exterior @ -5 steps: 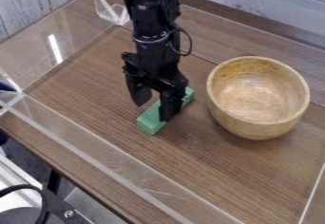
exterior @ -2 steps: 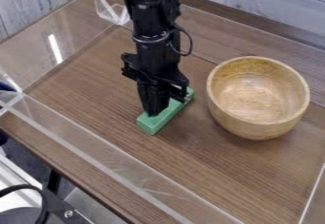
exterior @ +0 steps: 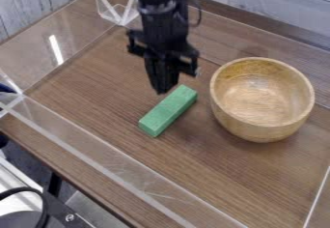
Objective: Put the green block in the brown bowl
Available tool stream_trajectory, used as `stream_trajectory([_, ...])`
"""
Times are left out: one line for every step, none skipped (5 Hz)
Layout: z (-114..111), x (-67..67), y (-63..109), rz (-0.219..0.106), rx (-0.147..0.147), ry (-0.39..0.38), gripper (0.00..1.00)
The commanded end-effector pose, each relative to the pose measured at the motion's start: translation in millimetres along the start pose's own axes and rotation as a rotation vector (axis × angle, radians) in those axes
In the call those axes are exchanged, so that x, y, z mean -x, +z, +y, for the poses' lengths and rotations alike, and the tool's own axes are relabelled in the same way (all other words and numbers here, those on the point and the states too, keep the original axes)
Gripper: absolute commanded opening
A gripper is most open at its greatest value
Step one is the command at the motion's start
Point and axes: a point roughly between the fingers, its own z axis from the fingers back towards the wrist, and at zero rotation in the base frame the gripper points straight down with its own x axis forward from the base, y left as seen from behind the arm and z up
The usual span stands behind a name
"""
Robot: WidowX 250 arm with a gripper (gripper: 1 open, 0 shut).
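Dark wood-grain table (exterior: 91, 101) w/ clear low walls round its edges; green block (exterior: 169, 111) lies flat on it, diagonal, near centre; brown bowl (exterior: 261, 98) sits upright just beside block, to its right, not touching.

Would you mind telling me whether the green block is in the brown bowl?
Out: the green block lies flat on the table beside the empty brown bowl.

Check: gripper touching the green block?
Apart. The camera view shows the shut gripper above the block, which lies flat on the table, missed.
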Motion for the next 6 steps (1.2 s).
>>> stream_trajectory([-4, -13.6, 29.8, -0.077, -0.013, -0.013, 0.00])
stream_trajectory([0, -14.6, 16.4, -0.068, -0.015, -0.026, 1.00])
stream_trajectory([2, -14.5, 8.1, -0.054, -0.015, -0.033, 1.00])
stream_trajectory([5, -13.1, -3.2, -0.036, -0.021, -0.035, 1.00])
stream_trajectory([10, -11.3, -17.7, -0.019, -0.027, -0.035, 1.00])
stream_trajectory([14, -9.7, -32.3, -0.006, -0.033, -0.034, 1.00])
